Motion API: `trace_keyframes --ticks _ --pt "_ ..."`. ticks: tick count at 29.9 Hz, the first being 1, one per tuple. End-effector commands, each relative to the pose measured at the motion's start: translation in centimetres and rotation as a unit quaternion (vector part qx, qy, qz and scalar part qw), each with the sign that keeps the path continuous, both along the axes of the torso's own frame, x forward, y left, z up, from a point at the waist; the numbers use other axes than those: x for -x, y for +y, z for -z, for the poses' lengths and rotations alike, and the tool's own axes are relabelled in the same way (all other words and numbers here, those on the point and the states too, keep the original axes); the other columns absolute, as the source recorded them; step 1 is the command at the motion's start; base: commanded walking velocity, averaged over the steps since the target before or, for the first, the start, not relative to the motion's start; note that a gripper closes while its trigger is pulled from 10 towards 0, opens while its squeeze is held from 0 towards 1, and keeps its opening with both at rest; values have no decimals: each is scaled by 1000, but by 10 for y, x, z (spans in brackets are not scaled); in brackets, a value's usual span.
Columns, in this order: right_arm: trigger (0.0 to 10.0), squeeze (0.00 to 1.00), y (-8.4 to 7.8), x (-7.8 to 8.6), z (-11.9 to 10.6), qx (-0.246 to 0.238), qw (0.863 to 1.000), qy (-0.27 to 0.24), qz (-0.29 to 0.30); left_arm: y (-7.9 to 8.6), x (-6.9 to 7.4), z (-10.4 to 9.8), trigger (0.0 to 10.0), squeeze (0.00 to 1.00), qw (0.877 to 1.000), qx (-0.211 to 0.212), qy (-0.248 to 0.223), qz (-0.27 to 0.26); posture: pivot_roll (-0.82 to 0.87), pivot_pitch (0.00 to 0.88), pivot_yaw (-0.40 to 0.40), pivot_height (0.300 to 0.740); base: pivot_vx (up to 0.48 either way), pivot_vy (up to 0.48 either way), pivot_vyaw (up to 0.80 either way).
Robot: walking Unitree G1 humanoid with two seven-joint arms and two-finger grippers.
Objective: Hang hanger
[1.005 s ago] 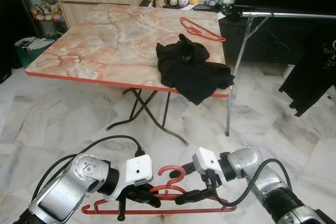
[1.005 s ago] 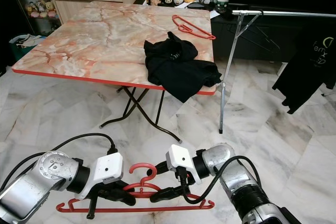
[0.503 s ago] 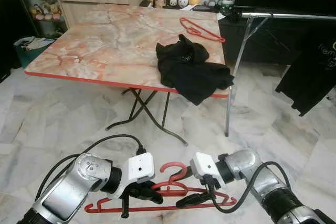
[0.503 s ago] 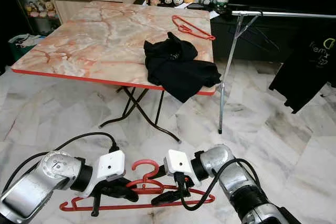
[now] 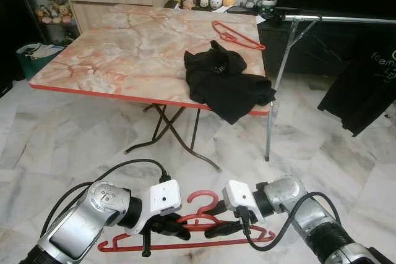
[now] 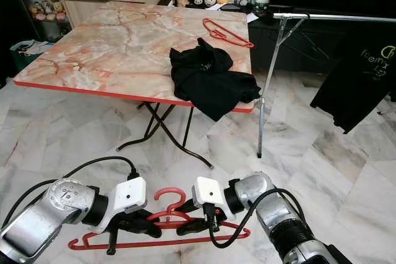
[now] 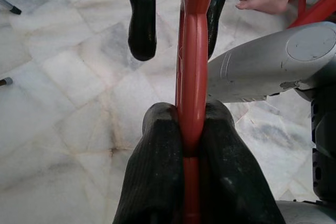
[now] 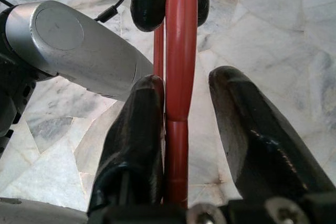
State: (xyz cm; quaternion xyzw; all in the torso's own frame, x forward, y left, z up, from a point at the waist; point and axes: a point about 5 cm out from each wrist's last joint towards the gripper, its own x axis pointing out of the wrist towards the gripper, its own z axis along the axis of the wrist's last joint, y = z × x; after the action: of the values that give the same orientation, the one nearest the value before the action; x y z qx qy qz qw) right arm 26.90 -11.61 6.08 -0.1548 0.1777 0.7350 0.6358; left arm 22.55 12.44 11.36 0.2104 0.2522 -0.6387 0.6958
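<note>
High over the marble floor, a red hanger is held between my two arms. My left gripper is shut on its neck; in the left wrist view the hanger is pinched between both pads. My right gripper faces it from the other side. In the right wrist view that gripper straddles the hanger, one finger touching and the other standing off with a gap, so it is open. A metal clothes rail stands at the far right.
A marble-topped folding table ahead carries a black garment and another red hanger. A black shirt hangs from the rail. The left wrist view catches a person's bare foot nearby. A cabinet and shelves line the far wall.
My right gripper has moved down slightly. The hanging black shirt has swung to the left. The left gripper keeps its hold.
</note>
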Motion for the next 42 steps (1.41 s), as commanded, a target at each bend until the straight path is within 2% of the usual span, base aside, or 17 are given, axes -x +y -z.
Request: trace_keyframes --ticks 1,30,31,32,37,42 --pt "0 0 3 2 3 3 1000 1 -3 -6 -2 -8 10000 0 1000 15 -17 15 76 0 -62 740 0 0 0" --pt "0 0 -6 -1 14 28 999 -2 29 -6 -7 -11 10000 0 999 32 -43 5 81 0 -62 740 0 0 0" --pt "0 0 -6 -1 14 29 999 -3 30 -6 -7 -12 10000 839 998 33 -45 6 79 0 -62 740 0 0 0" --pt "0 0 -6 -1 14 30 999 -3 31 -5 -7 -12 10000 1000 998 34 -45 7 78 0 -62 740 0 0 0" --pt "0 0 -8 -1 18 39 999 -4 38 -3 -6 -12 10000 1000 999 32 -37 10 78 0 -62 740 0 0 0" --pt "0 0 -16 4 32 67 996 10 58 1 -4 -12 10000 1000 999 32 -31 10 82 0 -66 740 0 0 0"
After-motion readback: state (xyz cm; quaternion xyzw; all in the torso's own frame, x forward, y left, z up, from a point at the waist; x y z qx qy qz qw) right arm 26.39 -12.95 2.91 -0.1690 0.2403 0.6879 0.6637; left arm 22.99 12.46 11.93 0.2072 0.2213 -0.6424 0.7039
